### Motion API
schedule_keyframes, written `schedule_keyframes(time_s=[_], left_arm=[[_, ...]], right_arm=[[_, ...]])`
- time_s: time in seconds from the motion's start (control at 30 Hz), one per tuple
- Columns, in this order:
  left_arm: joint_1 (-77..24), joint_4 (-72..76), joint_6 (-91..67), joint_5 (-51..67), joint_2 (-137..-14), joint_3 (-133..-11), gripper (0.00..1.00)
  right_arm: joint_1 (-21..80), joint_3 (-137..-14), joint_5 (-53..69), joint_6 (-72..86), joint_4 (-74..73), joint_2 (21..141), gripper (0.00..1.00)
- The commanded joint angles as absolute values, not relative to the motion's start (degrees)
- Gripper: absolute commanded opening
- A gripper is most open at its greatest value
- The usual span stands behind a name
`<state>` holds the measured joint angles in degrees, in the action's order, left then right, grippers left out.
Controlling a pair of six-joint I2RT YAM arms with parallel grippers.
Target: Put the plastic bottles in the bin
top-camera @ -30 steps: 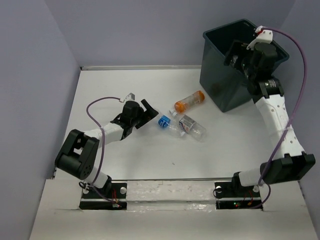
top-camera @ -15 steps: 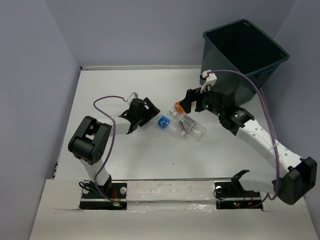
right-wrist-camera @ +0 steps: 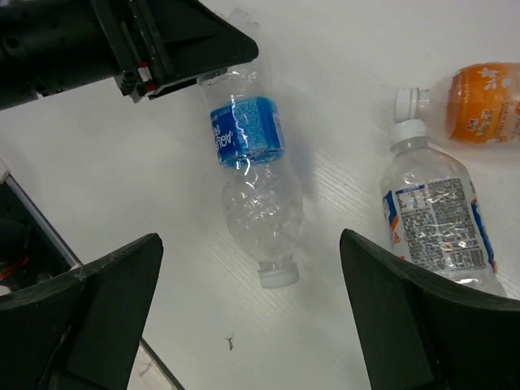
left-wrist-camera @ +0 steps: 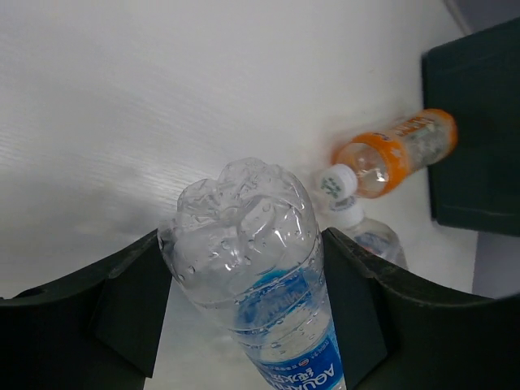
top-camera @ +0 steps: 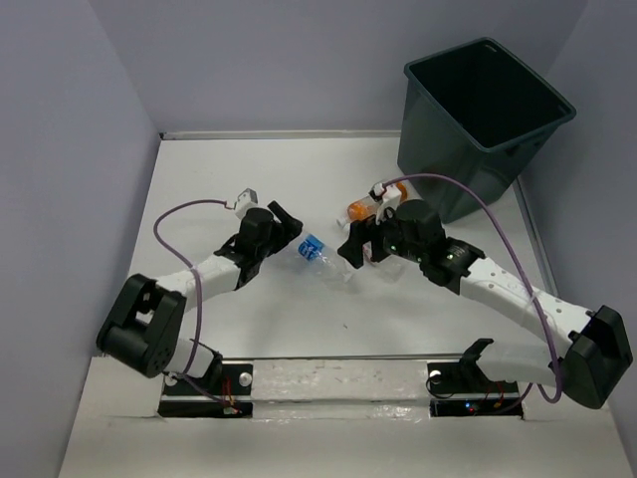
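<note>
The left gripper is clamping the crinkled base of a clear, blue-labelled bottle at the middle of the table. The right gripper is hovering above it, jaws spread. The tapered bin is standing well apart.

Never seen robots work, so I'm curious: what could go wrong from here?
The left gripper pinches only the base of the blue-label bottle, so it might slip out or crumple. The right gripper hovers open beside it, so the arms could bump. The bin stands far off, a long carry.
</note>
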<state>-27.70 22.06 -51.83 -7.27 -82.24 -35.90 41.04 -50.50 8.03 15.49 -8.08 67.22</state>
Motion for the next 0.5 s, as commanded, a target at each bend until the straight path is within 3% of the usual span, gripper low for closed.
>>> schedule_keyframes(time_s=[0.0,0.37,0.47], left_arm=[[-31.4,20.4,-47.9,-11.9,-71.3,-34.7,0.59],[-38.6,14.4,-44.1,-9.1,-56.9,-35.7,0.58],[-38.7,14.3,-43.8,-8.3,-54.8,-35.8,0.59]], right_arm=[[44.3,-52.2,9.1,16.4,-2.8,68.5,0.96],[46.9,-55.5,12.5,15.9,-2.2,76.4,0.95],[46.9,-55.6,12.1,16.4,-2.0,75.8,0.8]])
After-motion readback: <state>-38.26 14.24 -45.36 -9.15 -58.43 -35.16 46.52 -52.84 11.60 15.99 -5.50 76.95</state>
